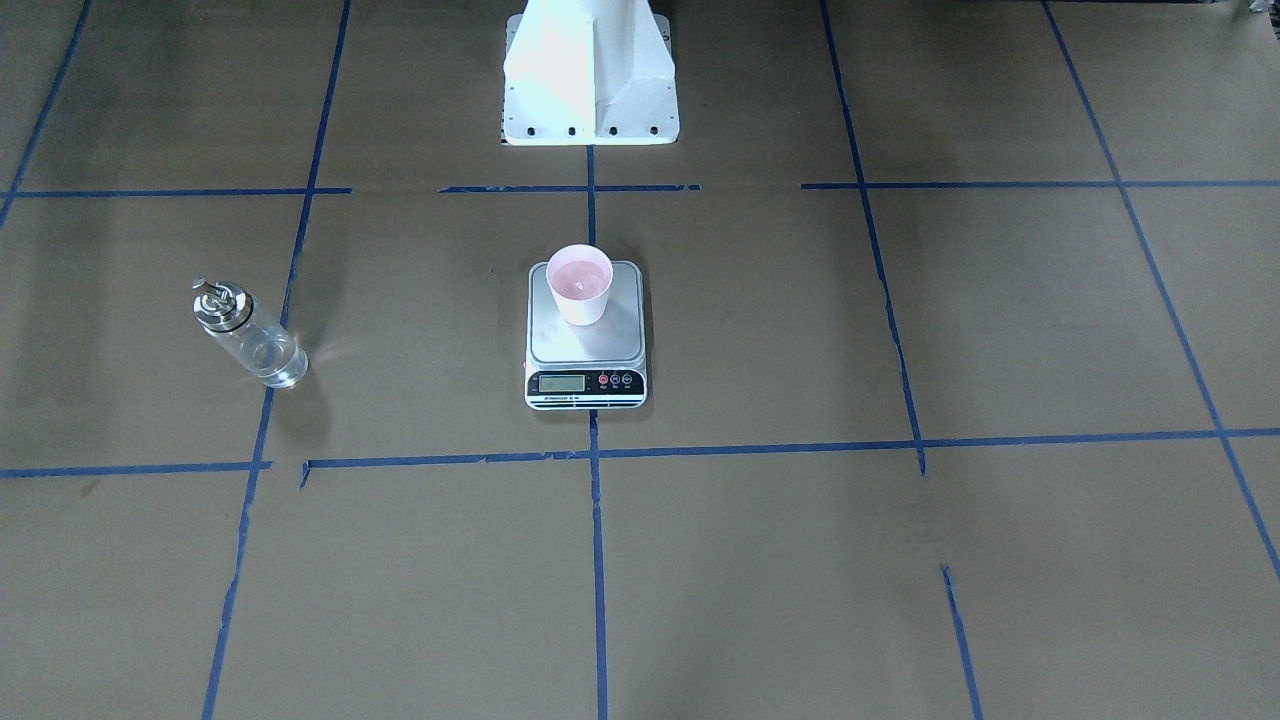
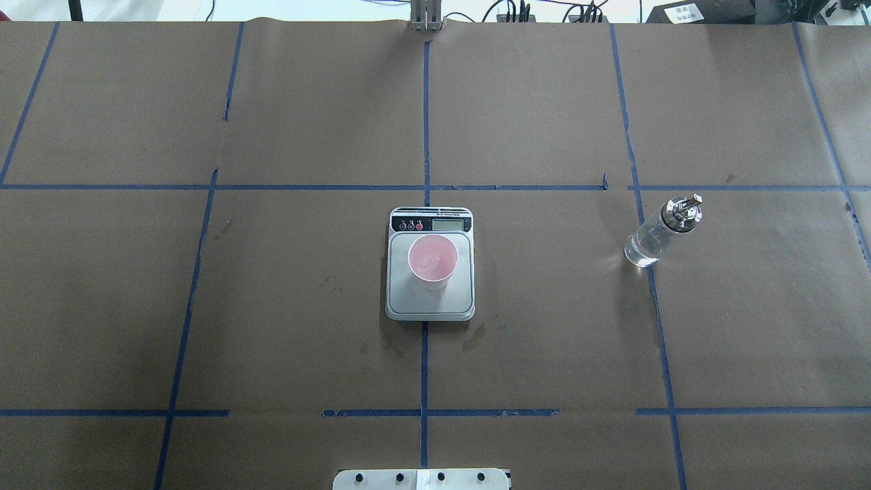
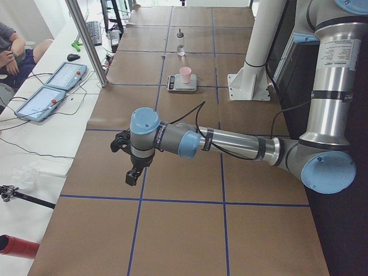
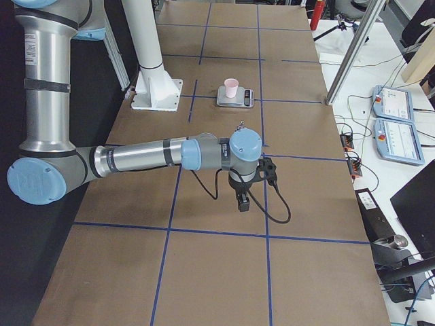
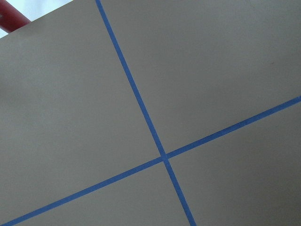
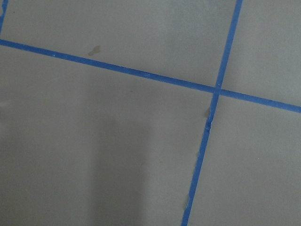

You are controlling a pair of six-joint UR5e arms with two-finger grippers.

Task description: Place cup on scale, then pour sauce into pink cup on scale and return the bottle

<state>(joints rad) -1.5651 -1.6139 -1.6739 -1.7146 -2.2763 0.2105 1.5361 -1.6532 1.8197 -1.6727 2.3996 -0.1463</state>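
The pale pink cup (image 2: 432, 262) stands upright on the silver platform of the scale (image 2: 430, 304) at the table's middle; both also show in the front view, cup (image 1: 579, 285) and scale (image 1: 586, 385). The clear glass bottle (image 2: 656, 235) with its silver cap stands on the paper on my right side, apart from the scale, and also shows in the front view (image 1: 250, 335). My left gripper (image 3: 132, 177) hangs over bare paper far from the scale. My right gripper (image 4: 242, 202) hangs over bare paper too. I cannot tell whether either is open or shut. Both wrist views show paper and tape, the left one also a red object beyond the paper's edge.
Brown paper with blue tape lines covers the table. The white robot base (image 1: 590, 90) stands behind the scale. Two tablets (image 3: 54, 86) and cables lie beyond the far edge, where a person (image 3: 11, 52) sits. A metal post (image 3: 86, 40) rises there.
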